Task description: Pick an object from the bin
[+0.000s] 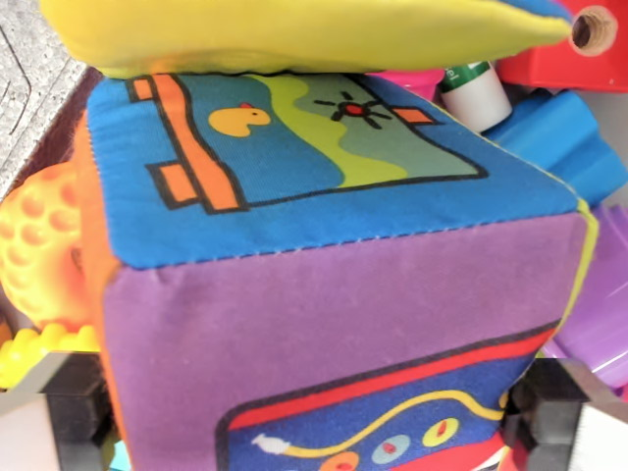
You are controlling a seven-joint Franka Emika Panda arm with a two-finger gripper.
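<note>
The soft fabric cube (334,285) fills the middle of the wrist view, its purple face toward the camera and its blue top panel with the little yellow duck tilted away upward. It sits directly between the two black fingers (74,402) of the gripper (314,412), one at the lower left corner and the other at the lower right, so the jaws stand wide apart and straddle the cube's width. Whether the pads already press the fabric I cannot tell; the cube's sides look just at the fingers. The cube is roughly equal-sided, so no long axis matters; closing straight inward looks like the move. Around it: a yellow plush piece (294,34) lies across its far edge, an orange bumpy toy (39,245) touches its left side, blue (559,147) and purple plastic blocks (599,324) crowd the right.
</note>
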